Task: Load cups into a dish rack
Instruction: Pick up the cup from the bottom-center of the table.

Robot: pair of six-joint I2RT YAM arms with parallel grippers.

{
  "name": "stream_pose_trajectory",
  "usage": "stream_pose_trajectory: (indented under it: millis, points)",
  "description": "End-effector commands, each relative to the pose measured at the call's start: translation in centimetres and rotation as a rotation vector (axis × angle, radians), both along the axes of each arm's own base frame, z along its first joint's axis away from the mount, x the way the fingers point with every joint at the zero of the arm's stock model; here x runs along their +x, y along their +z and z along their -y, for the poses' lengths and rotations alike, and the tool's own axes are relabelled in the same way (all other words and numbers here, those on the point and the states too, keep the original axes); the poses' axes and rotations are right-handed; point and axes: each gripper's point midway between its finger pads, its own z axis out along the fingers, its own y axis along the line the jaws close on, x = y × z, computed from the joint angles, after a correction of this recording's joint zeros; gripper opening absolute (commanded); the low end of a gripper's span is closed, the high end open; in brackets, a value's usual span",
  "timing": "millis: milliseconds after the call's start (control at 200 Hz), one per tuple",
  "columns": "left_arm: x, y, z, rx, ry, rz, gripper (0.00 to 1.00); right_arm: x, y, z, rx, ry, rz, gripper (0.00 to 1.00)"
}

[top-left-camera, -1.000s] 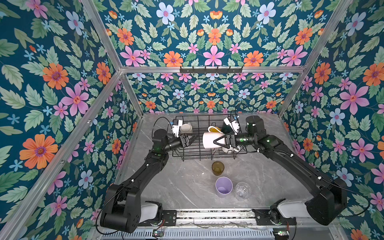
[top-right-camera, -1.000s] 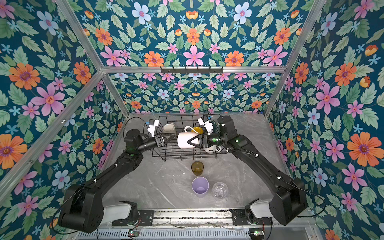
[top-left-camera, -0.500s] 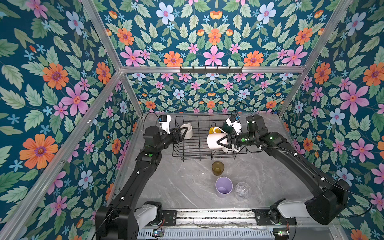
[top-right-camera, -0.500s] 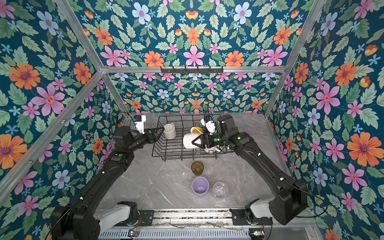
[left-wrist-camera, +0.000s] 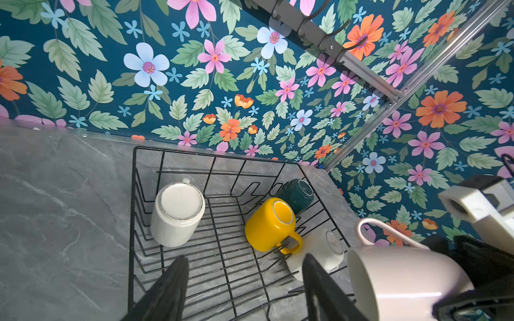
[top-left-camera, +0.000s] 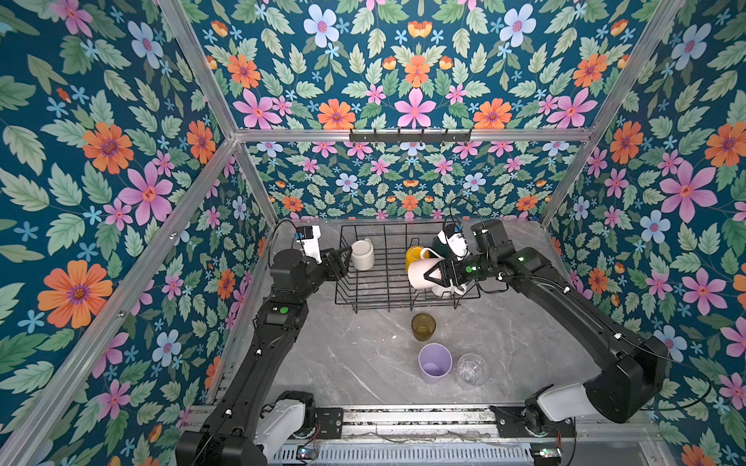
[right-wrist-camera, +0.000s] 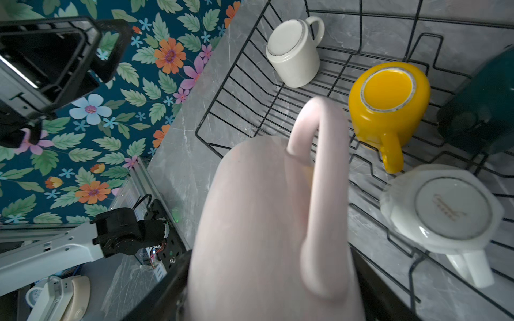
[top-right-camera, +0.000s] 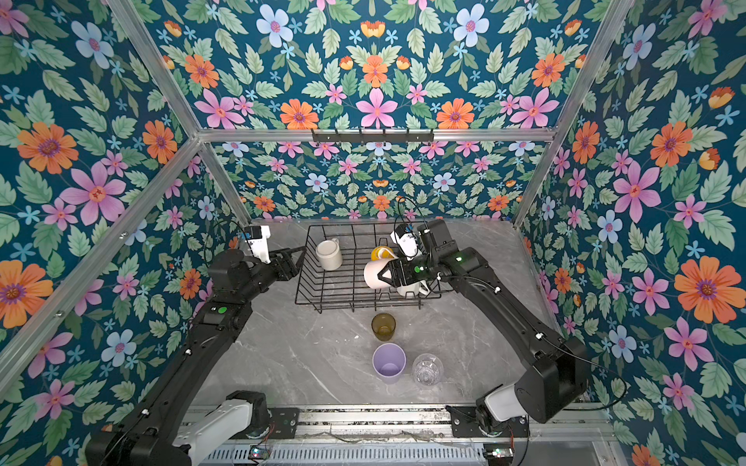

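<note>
The dish rack holds four upturned mugs: cream mug, yellow mug, dark green mug and white mug. The right gripper clamps a pale pink mug sideways above the rack. The left gripper gapes empty beside the rack's wall. The olive glass, lilac tumbler and clear glass stand on the bench.

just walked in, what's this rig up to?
It's loading cups into the rack. The right gripper holds a pink mug on its side above the rack. The left gripper is open and empty at the rack's edge, near a cream mug. That mug, a yellow mug, a green mug and a white mug sit in the rack. An olive glass, lilac tumbler and clear glass stand on the table, not yet loaded.
</note>
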Motion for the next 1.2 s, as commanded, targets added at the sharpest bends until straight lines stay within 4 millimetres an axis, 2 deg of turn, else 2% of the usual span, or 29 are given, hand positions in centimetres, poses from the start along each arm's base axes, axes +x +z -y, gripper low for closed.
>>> stream_pose_trajectory:
  millis: [0,335,1015,1105,1125,1195]
  points:
    - [-0.1,0.0,-0.7,0.036,0.031,0.013,0.66,0.8,0.0,0.5,-0.051,-0.012,0.042,0.37]
    - [-0.7,0.0,-1.3,0.052,0.054,0.023,0.66,2.2,-1.7,1.5,-0.159,-0.047,0.036,0.36]
    - [-1.2,-0.3,-2.1,0.062,0.08,0.021,0.66,4.8,-4.6,1.3,-0.302,-0.07,0.043,0.33]
    - [-1.3,-0.4,-2.1,0.063,0.08,0.02,0.66,4.9,-4.3,1.3,-0.315,-0.071,0.057,0.33]
    - [-1.3,-0.4,-2.1,0.062,0.08,0.02,0.66,5.1,-5.6,1.1,-0.335,-0.066,0.032,0.33]
    - [-1.2,-0.6,-2.1,0.064,0.083,0.017,0.66,5.3,-6.0,0.9,-0.345,-0.062,0.028,0.33]
